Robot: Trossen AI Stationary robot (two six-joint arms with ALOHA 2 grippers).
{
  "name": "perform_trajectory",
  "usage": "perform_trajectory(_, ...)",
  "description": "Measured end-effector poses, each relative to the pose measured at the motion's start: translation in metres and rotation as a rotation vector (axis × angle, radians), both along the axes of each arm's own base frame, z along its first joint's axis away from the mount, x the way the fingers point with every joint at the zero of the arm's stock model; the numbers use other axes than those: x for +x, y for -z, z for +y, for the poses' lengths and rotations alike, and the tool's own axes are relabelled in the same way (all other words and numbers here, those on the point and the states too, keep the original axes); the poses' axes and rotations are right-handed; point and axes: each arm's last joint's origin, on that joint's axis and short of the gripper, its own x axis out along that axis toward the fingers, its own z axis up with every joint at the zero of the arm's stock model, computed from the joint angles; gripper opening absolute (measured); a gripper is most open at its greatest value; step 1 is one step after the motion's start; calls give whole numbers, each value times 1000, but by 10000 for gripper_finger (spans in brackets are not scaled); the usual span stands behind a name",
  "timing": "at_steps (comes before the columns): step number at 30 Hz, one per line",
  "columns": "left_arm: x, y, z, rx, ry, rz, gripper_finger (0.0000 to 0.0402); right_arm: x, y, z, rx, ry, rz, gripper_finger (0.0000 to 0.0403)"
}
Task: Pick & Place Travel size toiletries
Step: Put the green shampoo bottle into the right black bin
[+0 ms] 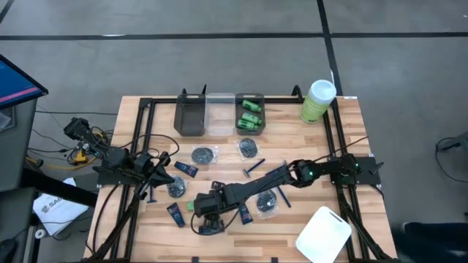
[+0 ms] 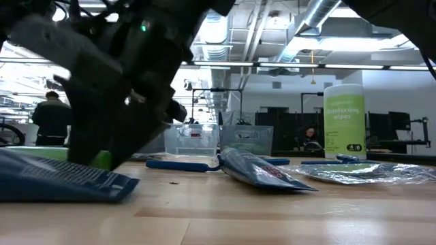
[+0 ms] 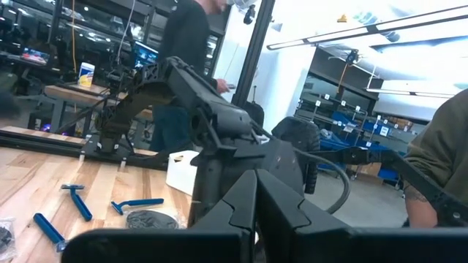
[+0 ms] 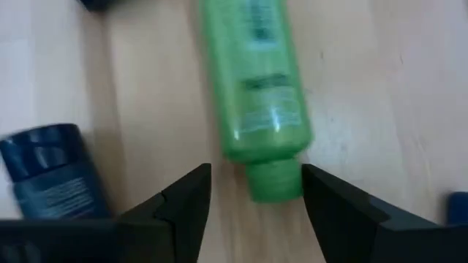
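Note:
My right gripper is open above a bright green mini bottle that lies on its side on the table near the near edge. Its fingers stand on either side of the bottle's cap, apart from it. In the high view this gripper hangs over the bottle, with navy tubes on both sides. My left gripper waits shut at the table's left. Round grey packets, razors and another tube lie scattered on the table.
Three bins stand at the far edge: a dark one, a clear one and one holding green bottles. A tall green canister stands at the far right. A white tray lies at the near right. People show in the room beyond.

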Motion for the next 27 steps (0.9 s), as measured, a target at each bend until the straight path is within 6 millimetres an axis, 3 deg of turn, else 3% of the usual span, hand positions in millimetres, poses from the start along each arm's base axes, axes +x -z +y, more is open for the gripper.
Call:
perform_trajectory(10,0,0,0,0,-1,0,2,-1,1,-5,-20,-15,24,78)
perform_trajectory(21,0,0,0,0,0,0,2,-2,-5,-12,-2,-43,53,79)
perform_trajectory(24,0,0,0,1,0,0,2,-5,-22,-20,-11,-79,62,79)
perform_trajectory(27,0,0,0,1,0,0,2,-8,-57,-36,-17,-85,21,79)
